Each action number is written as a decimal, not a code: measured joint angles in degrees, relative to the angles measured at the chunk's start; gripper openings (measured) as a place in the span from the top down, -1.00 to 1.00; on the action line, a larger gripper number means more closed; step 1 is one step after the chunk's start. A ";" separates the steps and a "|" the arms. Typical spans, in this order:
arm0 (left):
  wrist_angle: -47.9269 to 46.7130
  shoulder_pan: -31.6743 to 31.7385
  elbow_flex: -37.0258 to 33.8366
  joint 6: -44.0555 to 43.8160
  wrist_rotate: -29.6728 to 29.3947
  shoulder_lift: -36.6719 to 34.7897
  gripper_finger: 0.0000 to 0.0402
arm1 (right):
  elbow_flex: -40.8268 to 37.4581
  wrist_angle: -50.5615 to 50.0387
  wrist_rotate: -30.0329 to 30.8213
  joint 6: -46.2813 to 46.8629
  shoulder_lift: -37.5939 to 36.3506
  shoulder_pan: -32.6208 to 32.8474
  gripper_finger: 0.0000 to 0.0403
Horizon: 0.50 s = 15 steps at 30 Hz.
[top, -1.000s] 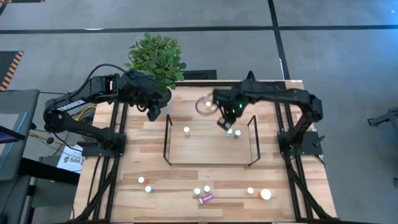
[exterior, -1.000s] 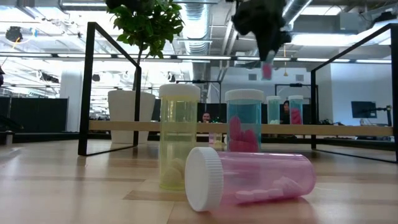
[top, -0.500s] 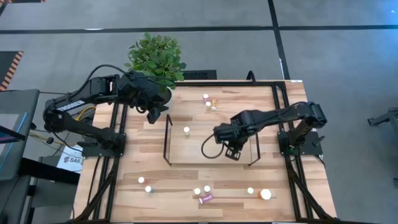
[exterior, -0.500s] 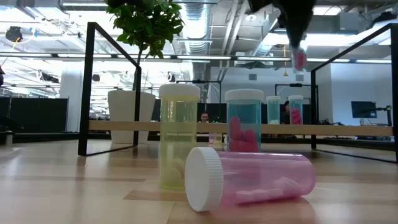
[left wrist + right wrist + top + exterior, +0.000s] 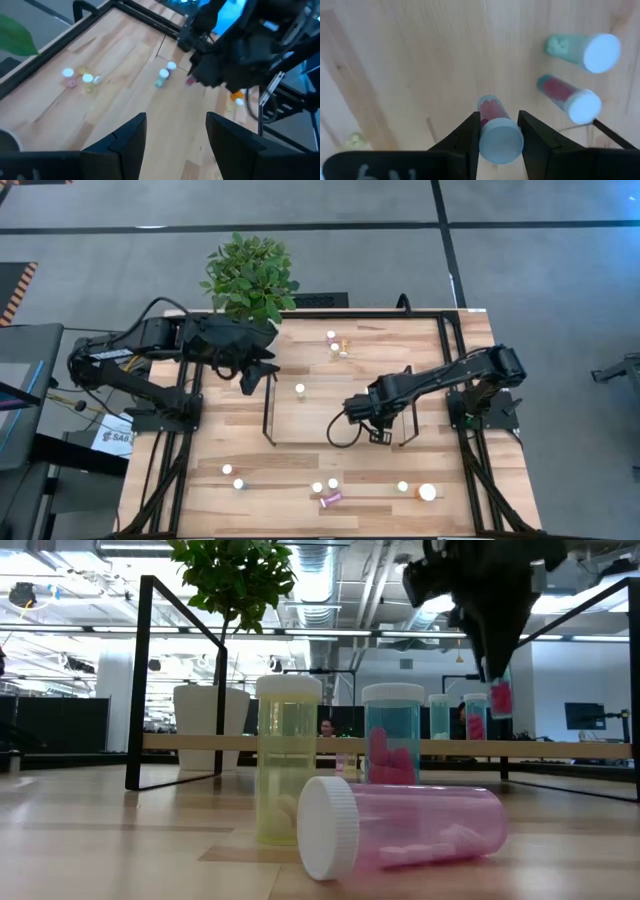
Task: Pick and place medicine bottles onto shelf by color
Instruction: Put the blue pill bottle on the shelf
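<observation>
One light, rigid, slick blue bottle [image 5: 495,125] hangs pinched just below its cap by the right gripper [image 5: 499,131]; left gripper [image 5: 174,131] waits spread.

Seven bottles [image 5: 317,488] are sitting along the near edge of the one surface [image 5: 300,460], six standing and one lying. About three are grouping at the far edge. Three are standing on the single shelf [image 5: 310,420]. One blue bottle [image 5: 495,140] is hanging in the right end effector [image 5: 498,125]. One plant [image 5: 250,275] is standing alongside.
</observation>
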 joint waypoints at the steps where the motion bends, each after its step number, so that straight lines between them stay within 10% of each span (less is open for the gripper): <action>1: 0.04 -0.79 0.00 -0.50 -0.51 0.00 0.04 | -0.75 0.80 0.00 -0.49 -0.03 -0.04 0.37; 15: 0.84 -5.93 0.00 -3.32 -5.47 0.00 0.04 | -7.11 8.22 0.30 -4.49 -0.29 -0.44 0.36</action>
